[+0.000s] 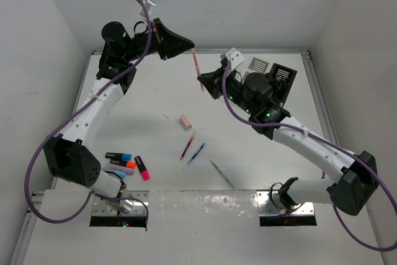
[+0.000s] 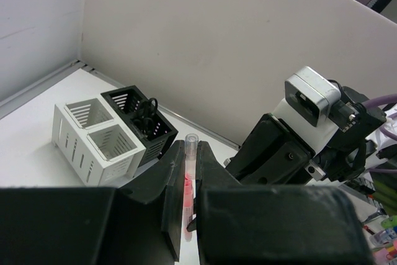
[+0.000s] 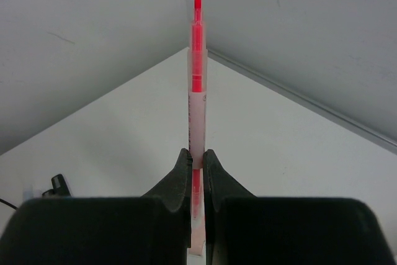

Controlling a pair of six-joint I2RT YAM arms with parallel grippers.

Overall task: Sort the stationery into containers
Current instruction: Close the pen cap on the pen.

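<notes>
The left arm runs up the left side of the table (image 1: 155, 94), folds at the far-left corner and turns its wrist to the right, so the left gripper (image 1: 190, 49) hangs above the far edge. It is closed on the far part of the pink pen (image 1: 197, 67), whose clear cap end pokes out past the fingertips in the left wrist view. The right arm stretches from the near-right base toward the far middle. The right gripper (image 1: 204, 83) points left and takes the same pen at its nearer end, where its fingers (image 3: 180, 175) pinch the barrel with no gap. The pen is thus in the air over the far middle of the table, held by both grippers at once.

Just behind the right arm's wrist, toward the far-right corner, stand the white organiser (image 1: 257, 64) and black organiser (image 1: 284, 77), touching side by side. A bundled black cable sits in the black one. Walls close the left, far and right edges. Bare tabletop lies under the pen. Nearer the bases lie the eraser (image 1: 185, 121), then the red pen (image 1: 188, 147) and blue pen (image 1: 196, 153) side by side, with the grey pen (image 1: 221, 174) to their right. The highlighters (image 1: 127, 164) are bunched near the left arm's base
</notes>
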